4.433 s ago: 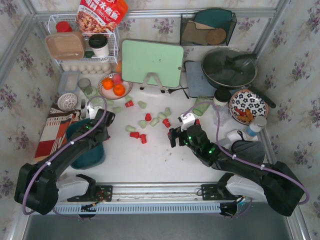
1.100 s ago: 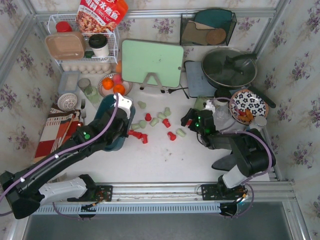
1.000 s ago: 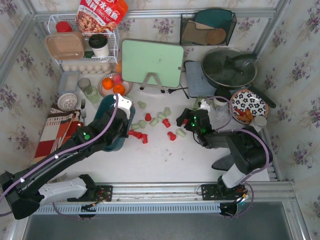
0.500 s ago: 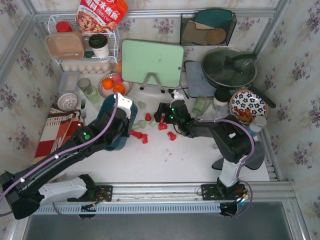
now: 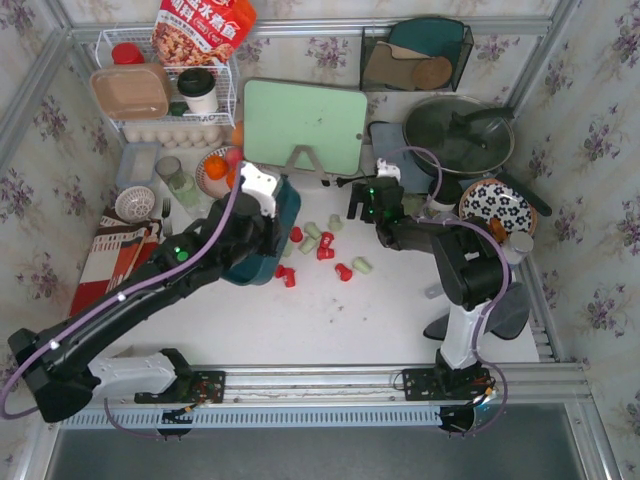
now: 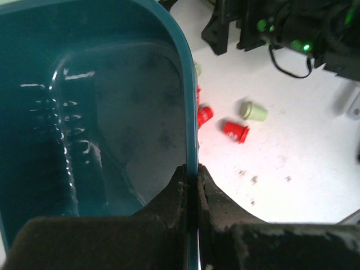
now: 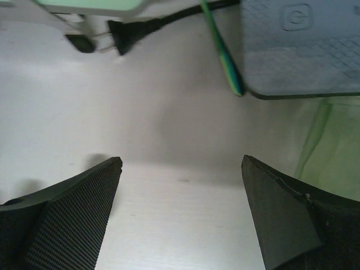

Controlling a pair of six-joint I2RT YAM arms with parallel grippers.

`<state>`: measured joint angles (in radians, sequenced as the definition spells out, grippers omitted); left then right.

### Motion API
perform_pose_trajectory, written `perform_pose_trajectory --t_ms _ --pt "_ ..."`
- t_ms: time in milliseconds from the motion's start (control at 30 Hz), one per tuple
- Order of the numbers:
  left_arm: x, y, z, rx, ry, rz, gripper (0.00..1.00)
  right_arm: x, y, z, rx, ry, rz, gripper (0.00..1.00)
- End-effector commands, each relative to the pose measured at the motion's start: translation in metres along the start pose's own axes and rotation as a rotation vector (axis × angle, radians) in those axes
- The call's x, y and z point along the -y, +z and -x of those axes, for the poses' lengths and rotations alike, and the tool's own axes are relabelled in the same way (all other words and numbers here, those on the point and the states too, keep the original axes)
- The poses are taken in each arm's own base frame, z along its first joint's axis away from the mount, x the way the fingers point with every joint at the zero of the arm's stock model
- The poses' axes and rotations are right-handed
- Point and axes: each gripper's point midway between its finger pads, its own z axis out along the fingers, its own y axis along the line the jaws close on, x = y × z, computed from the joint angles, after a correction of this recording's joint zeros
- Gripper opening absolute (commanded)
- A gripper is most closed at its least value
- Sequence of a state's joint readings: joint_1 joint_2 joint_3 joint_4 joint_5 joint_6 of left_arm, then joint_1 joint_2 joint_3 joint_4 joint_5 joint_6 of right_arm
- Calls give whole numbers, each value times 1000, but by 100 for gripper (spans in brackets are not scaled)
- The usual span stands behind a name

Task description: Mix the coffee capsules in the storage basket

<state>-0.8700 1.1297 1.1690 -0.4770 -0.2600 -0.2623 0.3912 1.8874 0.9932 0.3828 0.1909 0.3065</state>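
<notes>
So here's what we've got. The left pincer (image 6: pixel 191 171) is pinching the rim of the storage basket (image 6: pixel 112 124), with its fingers pressed together on either side of the teal wall. From the top view the basket sits left of the middle of the desk (image 5: pixel 330 320) and looks tipped up rather than flat. We can't tell if its bottom touches the desk. The wrist view only gives us its dark, shiny inner wall.

The coffee capsules (image 5: pixel 325 241) lie loose on the desk just right of the basket, reds and mint greens jumbled in a small cluster. A red capsule (image 6: pixel 235 129) and a green capsule (image 6: pixel 253 110) lie close together a bit further out.

The right pincer (image 7: pixel 180 185) is spread wide over the white desk beyond the capsules, near the foot of the green cutting board (image 5: pixel 303 125) and the grey mat (image 7: pixel 298 45).
</notes>
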Motion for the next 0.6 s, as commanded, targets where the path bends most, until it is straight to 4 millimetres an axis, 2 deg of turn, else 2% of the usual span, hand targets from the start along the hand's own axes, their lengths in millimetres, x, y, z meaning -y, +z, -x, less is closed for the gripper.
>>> perform_pose_trajectory --t_ms 0,67,133,300,433,467,567 --pt "31 15 33 59 -51 -99 0 40 5 -1 -17 2 -102 96" --pt "35 23 37 54 -49 -96 0 59 0 -7 -40 33 -159 96" --pt "38 30 40 56 -51 -92 0 69 -7 -13 -57 45 -195 96" --pt "49 44 50 62 -78 -114 0 80 -28 -35 -100 85 -241 97" --pt "60 56 60 75 -129 -132 0 79 -43 -43 -110 87 -226 98" --pt "60 66 55 58 -134 -118 0 79 -47 -46 -121 83 -224 98" --pt "55 77 56 57 -142 -67 0 70 -65 -57 -160 82 -198 99"
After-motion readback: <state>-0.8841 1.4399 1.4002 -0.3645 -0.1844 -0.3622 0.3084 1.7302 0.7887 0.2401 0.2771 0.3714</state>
